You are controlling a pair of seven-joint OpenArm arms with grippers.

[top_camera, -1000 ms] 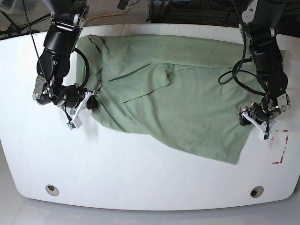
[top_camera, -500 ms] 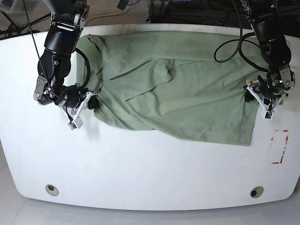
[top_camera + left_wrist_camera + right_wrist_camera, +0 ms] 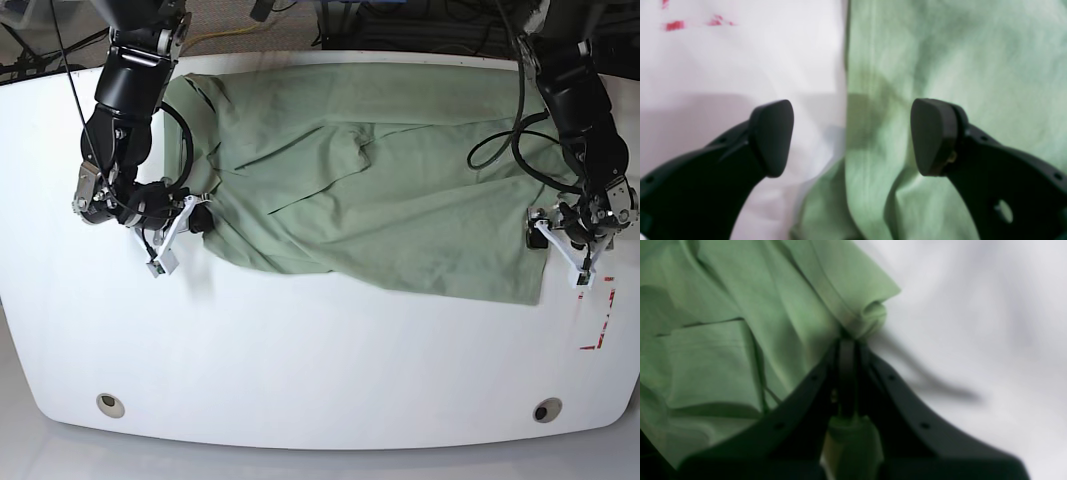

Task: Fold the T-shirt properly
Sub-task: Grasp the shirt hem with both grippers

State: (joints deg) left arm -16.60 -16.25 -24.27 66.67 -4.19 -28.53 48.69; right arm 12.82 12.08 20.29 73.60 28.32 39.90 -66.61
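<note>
Bright even light, soft shadows, blurred wrist views, curved base edges.

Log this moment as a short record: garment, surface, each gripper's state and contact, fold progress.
garment: pale sage-green soft-knit T-shirt, partly folded, wrinkled
surface: white table with red tape marks near the shirt's hem corner
left gripper: open, straddling the shirt's hem edge, nothing between its pads
right gripper: shut on a bunched fold of the T-shirt
fold progress: partly folded, the shirt has overlapping layers across its middle
</note>
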